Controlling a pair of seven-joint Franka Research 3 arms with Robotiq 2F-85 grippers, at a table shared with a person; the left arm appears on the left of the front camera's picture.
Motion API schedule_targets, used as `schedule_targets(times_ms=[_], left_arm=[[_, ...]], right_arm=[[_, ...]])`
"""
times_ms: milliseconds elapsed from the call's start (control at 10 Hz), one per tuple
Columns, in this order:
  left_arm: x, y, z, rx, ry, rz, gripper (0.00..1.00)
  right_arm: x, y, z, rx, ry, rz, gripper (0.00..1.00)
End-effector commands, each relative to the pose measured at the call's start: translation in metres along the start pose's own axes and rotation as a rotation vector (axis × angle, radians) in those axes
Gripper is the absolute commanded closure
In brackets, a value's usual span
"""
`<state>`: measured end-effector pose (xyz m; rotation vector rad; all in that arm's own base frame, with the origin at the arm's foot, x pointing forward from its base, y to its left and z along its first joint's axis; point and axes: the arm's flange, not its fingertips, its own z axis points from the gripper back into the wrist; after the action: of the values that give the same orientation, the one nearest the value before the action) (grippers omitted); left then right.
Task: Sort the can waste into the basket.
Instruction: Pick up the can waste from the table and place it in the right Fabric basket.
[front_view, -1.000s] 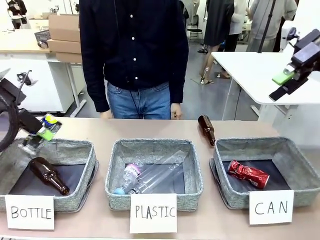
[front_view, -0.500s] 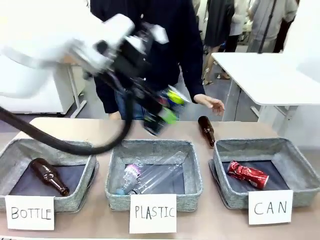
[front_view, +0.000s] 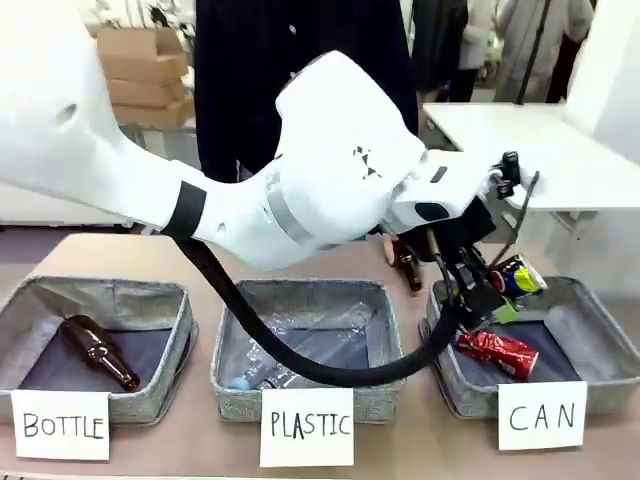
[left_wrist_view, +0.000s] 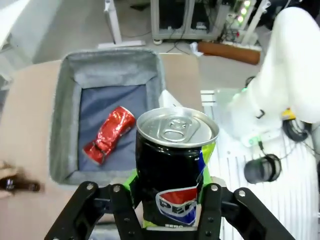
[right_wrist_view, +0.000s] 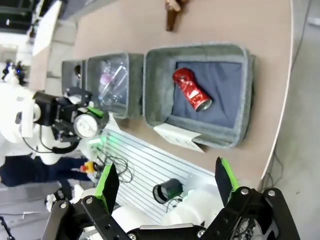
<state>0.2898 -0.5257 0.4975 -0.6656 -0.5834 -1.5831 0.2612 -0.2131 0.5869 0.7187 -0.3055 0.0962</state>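
We are clenching left tool (left_wrist_view: 170, 192) on black can (left_wrist_view: 172, 165) mid-body, over right basket (left_wrist_view: 112, 62). It is seeming light, dentable; right tool (right_wrist_view: 165, 177) is hanging released.

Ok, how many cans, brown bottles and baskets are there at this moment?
Cans: 2 (red can, black can)
Brown bottles: 2 (basket bottle, table bottle)
Baskets: 3 (BOTTLE basket, PLASTIC basket, CAN basket)
Total: 7
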Motion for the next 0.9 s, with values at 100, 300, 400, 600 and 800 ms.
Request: schedule_targets(times_ms=[100,300,400,600,800], left_arm=[[-0.004,-0.017,0.055,-0.041,0.009,0.031,0.56],[0.013,0.009,0.008,0.002,-0.058,-0.048,0.56],[0.024,0.026,-0.012,0.006,-0.06,-0.081,0.56],[0.033,0.047,-0.037,-0.006,-0.065,-0.088,0.56],[0.028,0.053,-0.053,-0.027,-0.071,-0.063,0.56]], right_arm=[[0.004,0.01,0.007,-0.024,0.019,0.02,0.0],[0.004,0.01,0.007,-0.024,0.019,0.02,0.0],[0.004,0.01,0.007,-0.024,0.019,0.02,0.0],[0.004,0.01,0.007,-0.024,0.019,0.02,0.0],[0.004,0.01,0.007,-0.024,0.019,0.02,0.0]])
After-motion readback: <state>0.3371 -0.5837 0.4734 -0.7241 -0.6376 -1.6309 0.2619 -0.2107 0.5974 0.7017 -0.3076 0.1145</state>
